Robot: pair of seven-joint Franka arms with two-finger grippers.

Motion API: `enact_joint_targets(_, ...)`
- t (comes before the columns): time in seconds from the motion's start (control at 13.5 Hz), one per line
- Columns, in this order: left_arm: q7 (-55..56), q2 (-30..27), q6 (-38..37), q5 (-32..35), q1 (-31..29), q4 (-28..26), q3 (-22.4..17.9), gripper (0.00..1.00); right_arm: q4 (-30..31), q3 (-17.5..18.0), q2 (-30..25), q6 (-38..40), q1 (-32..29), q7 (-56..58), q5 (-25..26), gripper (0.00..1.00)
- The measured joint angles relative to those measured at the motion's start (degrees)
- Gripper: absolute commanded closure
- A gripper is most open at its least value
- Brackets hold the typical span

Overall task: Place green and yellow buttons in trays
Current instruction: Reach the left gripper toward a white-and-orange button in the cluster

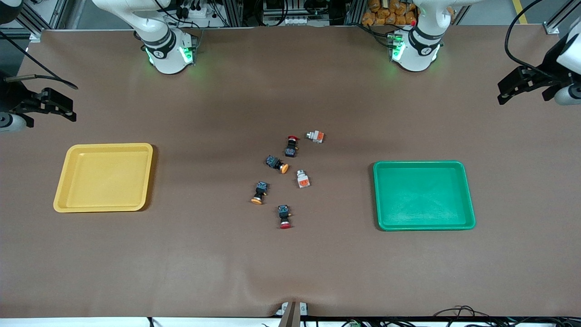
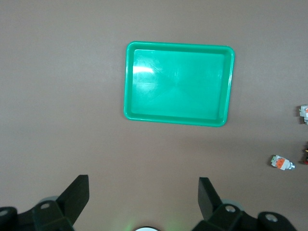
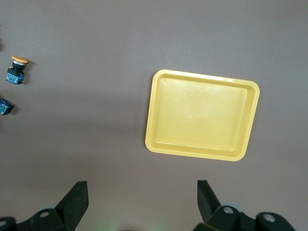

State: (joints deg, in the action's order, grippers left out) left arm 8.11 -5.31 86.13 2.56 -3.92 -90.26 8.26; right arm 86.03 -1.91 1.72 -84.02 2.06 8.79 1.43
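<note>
Both the left gripper (image 2: pixel 143 195) and right gripper (image 3: pixel 142 195) are waiting with fingers spread wide and holding nothing, well apart from the small, hard, probably light black-bodied orange-capped plastic buttons (image 1: pixel 277 163), which look best pinched across their boxy bodies.

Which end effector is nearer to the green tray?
Left. The left end effector hangs high over the table top at the green tray's end; the right end effector is up by the yellow tray.
</note>
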Motion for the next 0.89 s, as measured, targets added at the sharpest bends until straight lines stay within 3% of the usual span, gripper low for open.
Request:
enact_joint_targets(0.52,-0.51,1.5,-0.01,-1.19,0.15,1.14,-0.04,0.0,0.0,0.0,0.0,0.04,0.05,-0.32,0.0,0.0)
enact_joint_targets(0.89,-0.4,7.32,2.65,-6.47,0.87,0.23,2.93,0.0,0.01,-0.01,0.0,0.08,0.05,-0.33,0.0,0.0)
